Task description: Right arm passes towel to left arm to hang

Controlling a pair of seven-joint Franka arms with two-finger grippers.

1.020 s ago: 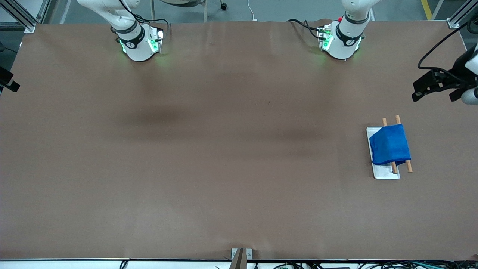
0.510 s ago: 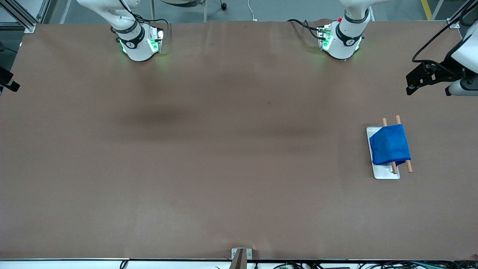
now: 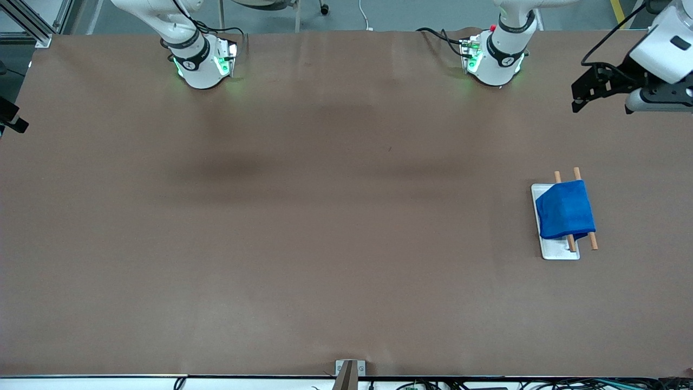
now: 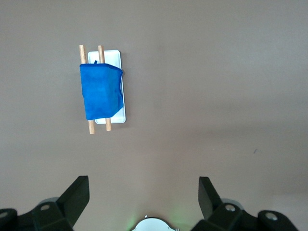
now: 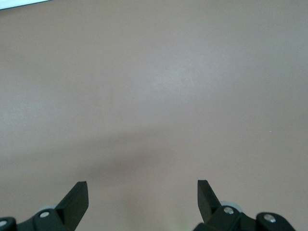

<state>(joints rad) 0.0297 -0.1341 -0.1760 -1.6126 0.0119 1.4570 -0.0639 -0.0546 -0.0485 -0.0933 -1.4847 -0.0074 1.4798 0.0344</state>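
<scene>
The blue towel [image 3: 566,210] hangs draped over two wooden rods [image 3: 594,242] on a white tray [image 3: 560,252] toward the left arm's end of the table. It also shows in the left wrist view [image 4: 101,92], with the rods [image 4: 91,127] and the tray [image 4: 115,57] under it. My left gripper [image 3: 601,103] is up in the air over the table's end, apart from the towel, open and empty [image 4: 143,182]. My right gripper [image 5: 142,185] is open and empty over bare brown table.
The two arm bases [image 3: 197,65] [image 3: 495,62] stand at the table's edge farthest from the front camera. A small metal bracket [image 3: 350,368] sits at the table's nearest edge. A black part of my right gripper sticks in at the right arm's end.
My left gripper has moved away from the rack, toward the edge where the bases stand. The towel, tray and right arm have not moved.
</scene>
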